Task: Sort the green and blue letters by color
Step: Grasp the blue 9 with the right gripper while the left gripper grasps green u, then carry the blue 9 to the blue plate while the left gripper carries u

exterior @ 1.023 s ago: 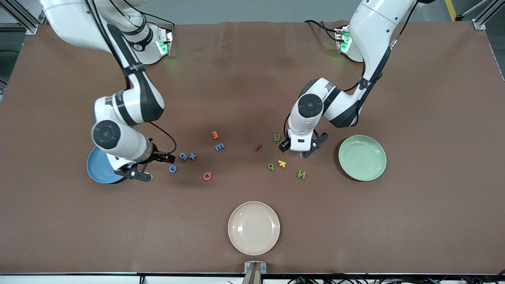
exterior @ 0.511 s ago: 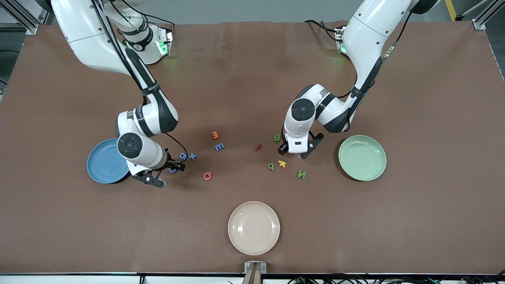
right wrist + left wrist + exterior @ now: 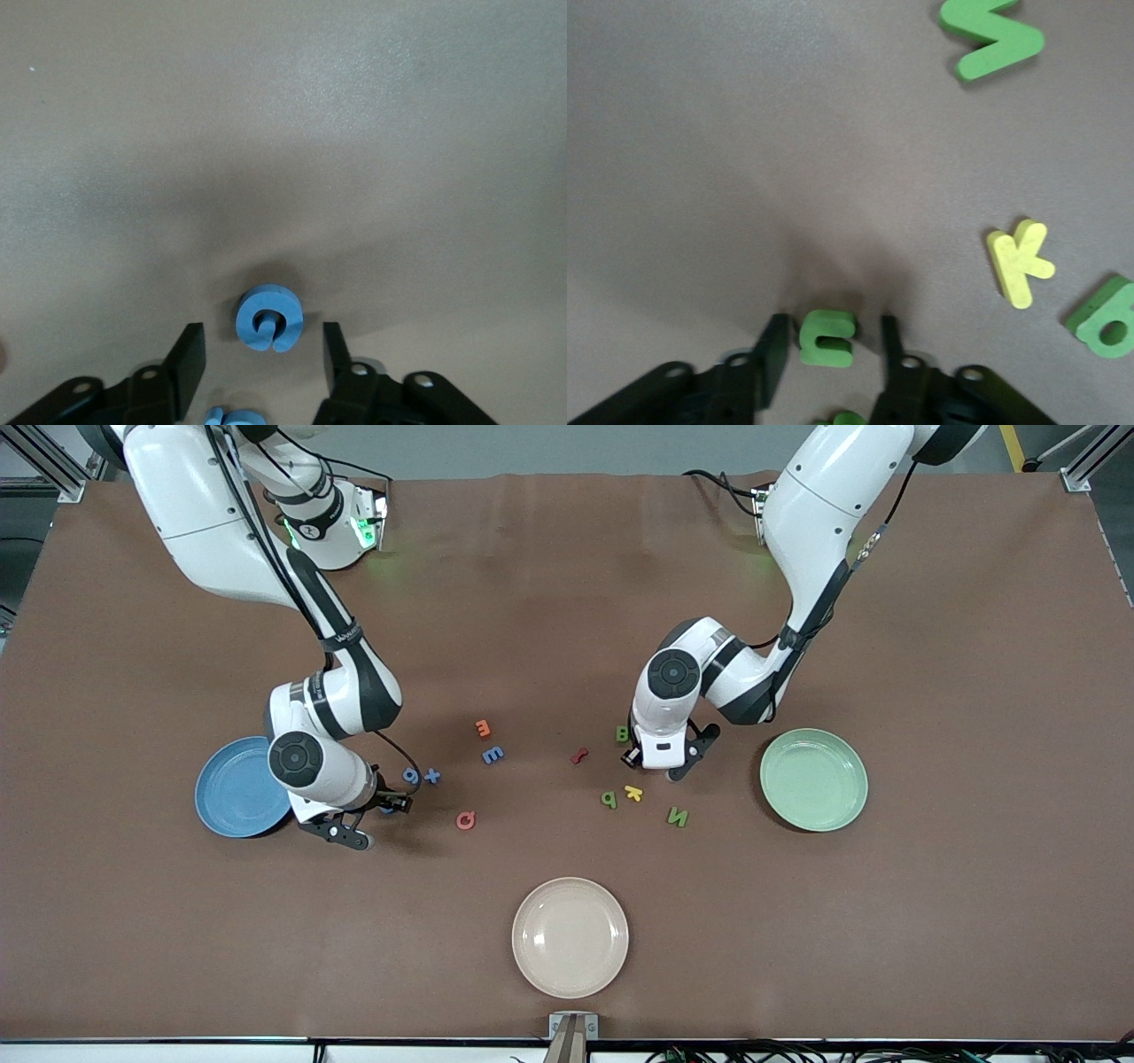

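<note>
Front view, from the right arm's end of the table to the left arm's. Blue plate [image 3: 232,786]; right gripper [image 3: 259,354] low at the table, fingers parted on either side of a blue letter G [image 3: 269,318], not touching it. Blue letters g [image 3: 411,775], x [image 3: 431,775] and m [image 3: 493,755] lie toward mid-table. Left gripper [image 3: 829,347] brackets a green letter [image 3: 827,337], gaps showing on both sides. Green B [image 3: 623,733], green p [image 3: 608,799] and green N [image 3: 678,817] lie nearby, N nearest the green plate [image 3: 813,779].
</note>
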`<state>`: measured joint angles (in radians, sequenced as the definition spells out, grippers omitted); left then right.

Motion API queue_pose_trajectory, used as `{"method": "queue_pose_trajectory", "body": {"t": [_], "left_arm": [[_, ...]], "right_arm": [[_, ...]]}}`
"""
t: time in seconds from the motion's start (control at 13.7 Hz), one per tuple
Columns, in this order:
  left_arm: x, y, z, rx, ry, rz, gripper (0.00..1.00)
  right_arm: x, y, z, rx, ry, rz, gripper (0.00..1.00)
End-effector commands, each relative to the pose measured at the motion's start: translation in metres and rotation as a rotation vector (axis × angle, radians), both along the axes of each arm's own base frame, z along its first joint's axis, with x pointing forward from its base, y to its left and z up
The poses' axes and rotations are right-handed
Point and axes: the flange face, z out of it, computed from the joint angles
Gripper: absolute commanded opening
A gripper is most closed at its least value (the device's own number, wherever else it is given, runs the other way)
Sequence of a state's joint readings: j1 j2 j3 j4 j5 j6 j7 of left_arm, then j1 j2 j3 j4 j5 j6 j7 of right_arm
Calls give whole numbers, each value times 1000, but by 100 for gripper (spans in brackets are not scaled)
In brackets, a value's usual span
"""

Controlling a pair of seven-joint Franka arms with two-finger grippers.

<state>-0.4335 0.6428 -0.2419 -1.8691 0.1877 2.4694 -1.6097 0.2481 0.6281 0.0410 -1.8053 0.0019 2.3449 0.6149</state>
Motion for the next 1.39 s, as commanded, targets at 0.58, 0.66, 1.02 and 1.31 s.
{"method": "queue_pose_trajectory", "body": {"t": [0.58, 0.66, 1.02, 1.31], "left_arm": [[55, 98, 120, 95, 4, -157, 0], [62, 122, 125, 109, 28, -168, 0], [82, 227, 105, 115, 120, -193, 1], [93, 283, 84, 94, 145, -233, 5]], "right_arm": [[4, -6, -8, 16, -5, -20, 45], [4, -6, -8, 17, -8, -20, 43], [4, -6, -14, 20, -15, -20, 29], [4, -6, -10, 20, -9, -16, 18]]}}
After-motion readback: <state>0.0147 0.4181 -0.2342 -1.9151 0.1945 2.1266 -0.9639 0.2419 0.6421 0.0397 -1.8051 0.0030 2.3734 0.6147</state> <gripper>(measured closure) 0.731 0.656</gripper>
